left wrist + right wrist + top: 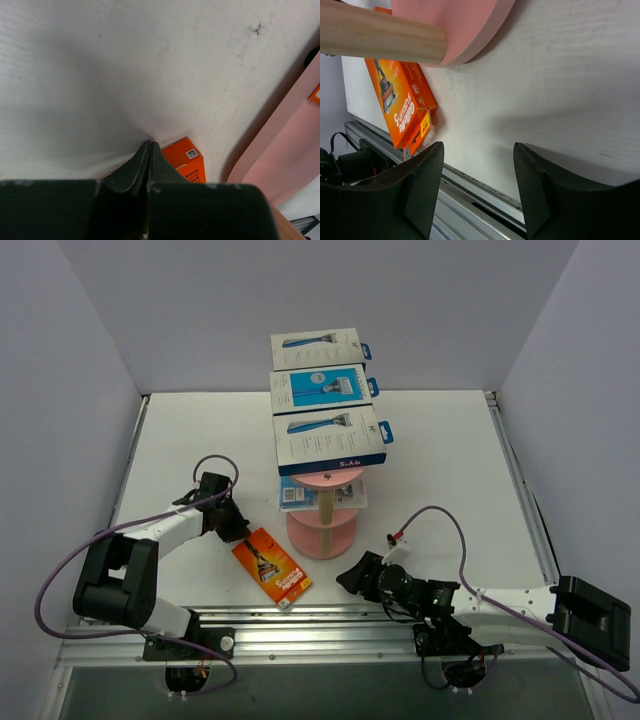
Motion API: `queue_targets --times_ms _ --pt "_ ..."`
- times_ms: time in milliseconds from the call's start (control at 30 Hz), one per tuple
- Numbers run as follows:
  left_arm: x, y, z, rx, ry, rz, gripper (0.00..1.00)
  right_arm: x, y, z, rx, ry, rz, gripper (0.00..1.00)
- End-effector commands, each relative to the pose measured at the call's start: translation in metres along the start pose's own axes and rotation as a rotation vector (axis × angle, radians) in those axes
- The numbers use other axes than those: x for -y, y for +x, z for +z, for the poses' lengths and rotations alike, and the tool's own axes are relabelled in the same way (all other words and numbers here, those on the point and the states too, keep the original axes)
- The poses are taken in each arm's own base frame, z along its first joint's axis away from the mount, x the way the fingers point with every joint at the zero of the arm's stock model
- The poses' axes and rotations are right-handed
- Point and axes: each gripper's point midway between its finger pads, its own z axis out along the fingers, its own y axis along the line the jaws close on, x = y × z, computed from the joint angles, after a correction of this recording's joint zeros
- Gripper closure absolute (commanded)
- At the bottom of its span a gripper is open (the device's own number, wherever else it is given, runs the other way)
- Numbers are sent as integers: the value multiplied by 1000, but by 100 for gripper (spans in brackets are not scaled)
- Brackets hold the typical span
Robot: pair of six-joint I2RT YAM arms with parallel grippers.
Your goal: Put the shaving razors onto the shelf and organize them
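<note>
Three white-and-blue razor boxes (330, 440) lie in a row on the top tier of the pink shelf (322, 536). A clear blister pack (296, 496) rests on a lower tier. An orange razor pack (272, 566) lies flat on the table, left of the shelf's foot. My left gripper (238, 528) is shut, its tips at that pack's far left corner with nothing between them. In the left wrist view the shut gripper (150, 145) partly hides the orange pack (189, 159). My right gripper (349, 575) stands open and empty at the near edge. Its wrist view shows the gripper (477, 172) and the orange pack (395, 107).
The beige post (380, 37) and a pink round tier (465, 25) hang close above the right gripper. The table's metal front rail (320, 625) runs beneath both arms. White walls close in the left, right and back. A pink tier edge (280, 145) lies right of the left gripper.
</note>
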Motion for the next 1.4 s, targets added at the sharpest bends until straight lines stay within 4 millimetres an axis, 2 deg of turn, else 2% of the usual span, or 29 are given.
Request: queue_targets --times_ms 0,33,133,333,433,700,967,1367 --pt "1 12 -3 7 22 -15 98 -19 -9 5 66 -29 48 48" --pt "-1 22 -2 -6 23 -17 98 -21 -7 4 64 -30 62 49" --pt "-4 34 -4 -12 42 -23 98 -20 -3 5 54 -25 69 55" --pt "-9 38 -9 11 46 -3 98 -30 6 4 39 -51 76 69" --pt "-11 40 -10 14 45 -3 98 -39 15 5 20 -69 59 71" --pt "-16 50 -17 9 57 -1 98 -48 41 5 -13 -78 62 71" --pt "-23 59 -23 9 67 9 98 -68 49 5 -3 -103 53 67" --pt "-27 68 -25 -3 75 22 98 -64 63 14 -43 -88 51 66"
